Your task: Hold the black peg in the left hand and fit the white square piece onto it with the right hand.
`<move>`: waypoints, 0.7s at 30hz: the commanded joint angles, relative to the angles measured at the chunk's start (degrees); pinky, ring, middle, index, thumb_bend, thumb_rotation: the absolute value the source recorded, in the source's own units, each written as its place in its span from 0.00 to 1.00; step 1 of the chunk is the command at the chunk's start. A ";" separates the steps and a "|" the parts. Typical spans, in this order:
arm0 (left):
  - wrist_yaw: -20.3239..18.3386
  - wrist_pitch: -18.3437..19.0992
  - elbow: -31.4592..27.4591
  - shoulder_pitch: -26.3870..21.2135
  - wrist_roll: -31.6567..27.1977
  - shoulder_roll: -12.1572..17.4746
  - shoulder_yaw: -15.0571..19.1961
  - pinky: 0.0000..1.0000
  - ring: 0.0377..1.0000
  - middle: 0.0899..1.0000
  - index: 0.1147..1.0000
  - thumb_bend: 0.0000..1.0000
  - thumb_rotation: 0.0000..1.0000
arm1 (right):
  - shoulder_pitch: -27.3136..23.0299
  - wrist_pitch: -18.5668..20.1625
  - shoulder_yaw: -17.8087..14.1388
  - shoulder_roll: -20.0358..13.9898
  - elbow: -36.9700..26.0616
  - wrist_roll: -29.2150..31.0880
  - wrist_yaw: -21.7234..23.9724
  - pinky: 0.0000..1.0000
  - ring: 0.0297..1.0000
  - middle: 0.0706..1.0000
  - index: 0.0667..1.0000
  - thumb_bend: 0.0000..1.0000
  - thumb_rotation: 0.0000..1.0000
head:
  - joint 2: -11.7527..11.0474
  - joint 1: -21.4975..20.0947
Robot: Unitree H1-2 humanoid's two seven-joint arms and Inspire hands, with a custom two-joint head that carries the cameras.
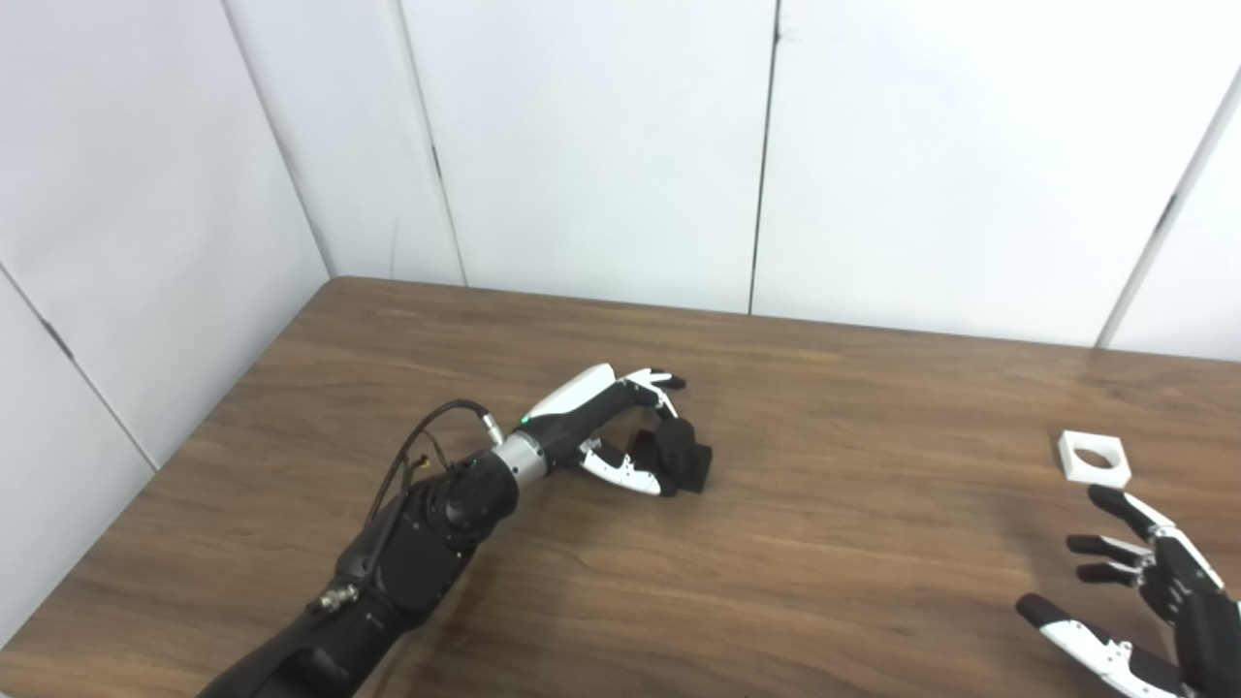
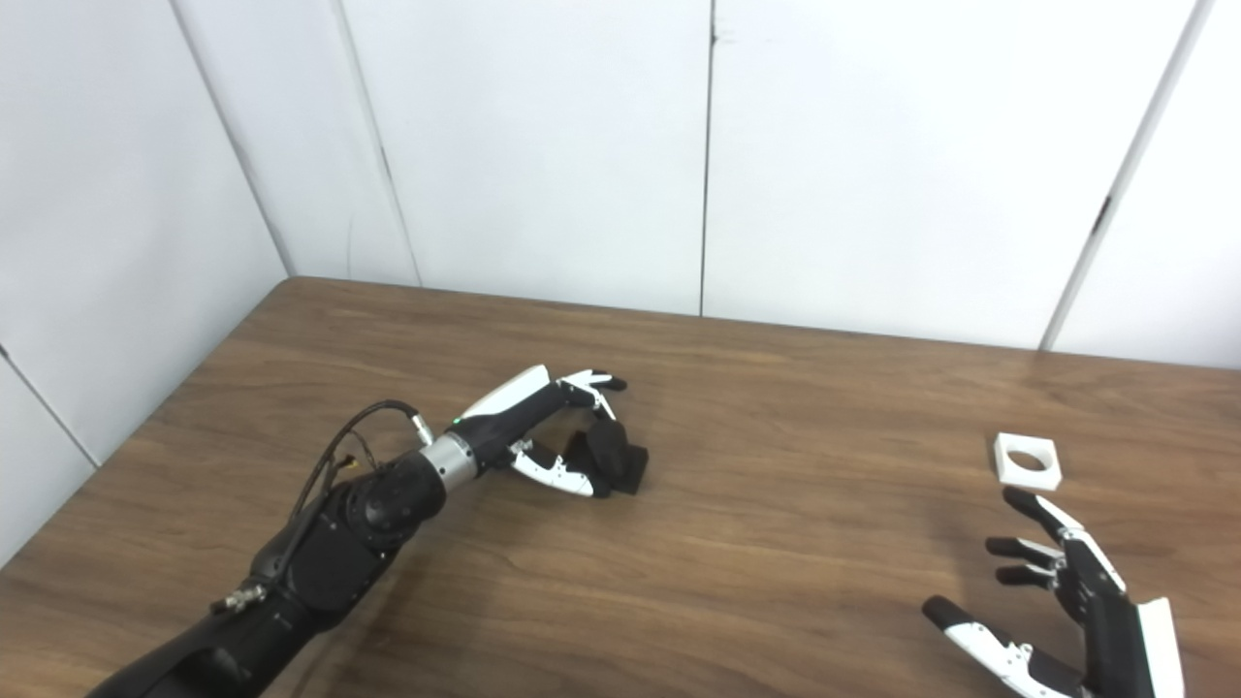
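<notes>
Near the middle of the surface (image 1: 853,543), somewhat toward its left edge, the left robot hand (image 1: 635,431) curls around the black peg (image 1: 684,458), fingers above and thumb below; whether it grips firmly or only cups the peg, which seems to rest on the wood, I cannot tell. The peg looks like a small, rigid, light block (probably printed plastic), best held by its base so the stud stays clear. The white square piece (image 1: 1094,459) lies flat close to the right edge, hole up. It too looks stiff, light and smooth-sided, so a pinch across two opposite sides should serve. The right robot hand (image 1: 1139,601) hovers just short of it, fingers spread, holding nothing.
</notes>
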 commanded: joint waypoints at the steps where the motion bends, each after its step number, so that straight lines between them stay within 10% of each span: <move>1: -4.85 -0.27 -0.81 0.79 1.69 -1.49 -2.92 0.94 0.99 0.92 0.42 0.52 0.08 | 0.05 -1.69 -0.19 0.98 -0.77 -0.59 -1.36 0.56 0.66 0.82 0.76 0.78 0.38 | 0.16 -0.23; 21: -9.15 -1.91 -6.93 1.22 3.42 -4.67 -8.88 0.94 0.98 0.92 0.42 0.52 0.08 | 0.17 0.67 0.58 1.87 -3.58 -0.97 -1.23 0.57 0.66 0.83 0.76 0.76 0.35 | 1.84 -3.75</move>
